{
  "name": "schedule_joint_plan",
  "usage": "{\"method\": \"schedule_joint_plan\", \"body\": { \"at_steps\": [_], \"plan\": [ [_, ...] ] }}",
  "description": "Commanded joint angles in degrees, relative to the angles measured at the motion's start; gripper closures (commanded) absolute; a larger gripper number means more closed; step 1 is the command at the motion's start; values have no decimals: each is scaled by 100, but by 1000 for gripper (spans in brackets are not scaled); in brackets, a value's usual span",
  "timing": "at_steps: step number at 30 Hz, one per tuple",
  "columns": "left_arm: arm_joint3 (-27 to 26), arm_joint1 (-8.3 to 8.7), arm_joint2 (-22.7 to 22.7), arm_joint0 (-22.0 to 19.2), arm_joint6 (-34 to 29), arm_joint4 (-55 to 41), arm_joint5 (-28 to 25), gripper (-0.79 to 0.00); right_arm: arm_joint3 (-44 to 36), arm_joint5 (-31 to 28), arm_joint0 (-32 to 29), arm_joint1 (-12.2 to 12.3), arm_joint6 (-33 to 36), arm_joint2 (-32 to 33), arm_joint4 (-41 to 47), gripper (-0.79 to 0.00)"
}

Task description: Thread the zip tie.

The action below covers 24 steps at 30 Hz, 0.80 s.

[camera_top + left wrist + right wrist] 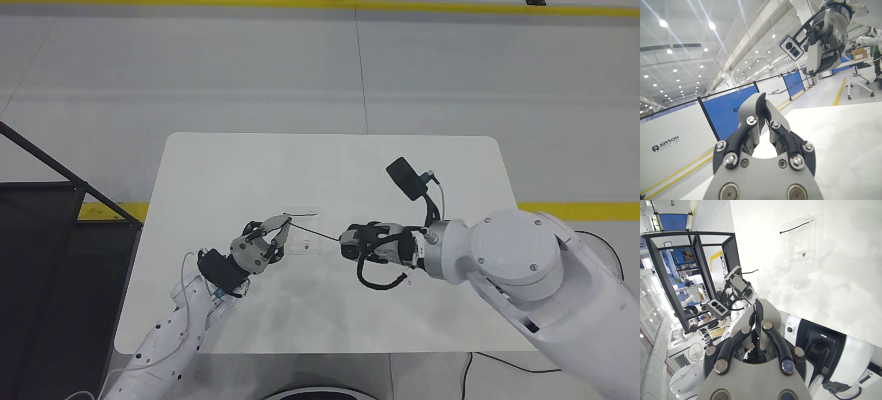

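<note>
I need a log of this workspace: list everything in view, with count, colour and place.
held zip tie: one, black, stretched between the two grippers above the table.
spare zip tie: one, black, lying across the clear tray.
clear tray: one, transparent, on the table just beyond the grippers.
small scrap: one, brownish, inside the clear tray; too small to identify.
table: one, white, under everything.
left gripper: one, grey with black pads, shut on one end of the held zip tie.
right gripper: one, grey with black pads, shut on the other end of the held zip tie, facing the left gripper.
</note>
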Motion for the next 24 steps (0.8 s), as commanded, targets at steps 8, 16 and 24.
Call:
{"method": "schedule_joint_plan", "body": {
  "at_steps": [8,16,24],
  "plan": [
    [0,0,0,0,0,0,0,0,-9,-15,-33,-2,-1,-18,-34,0],
    [0,0,0,0,0,0,0,0,7,-60,-47,-19,-26,-9,13,0],
    [0,0,0,0,0,0,0,0,23,-97,-75,-21,-21,34,34,0]
  ]
}}
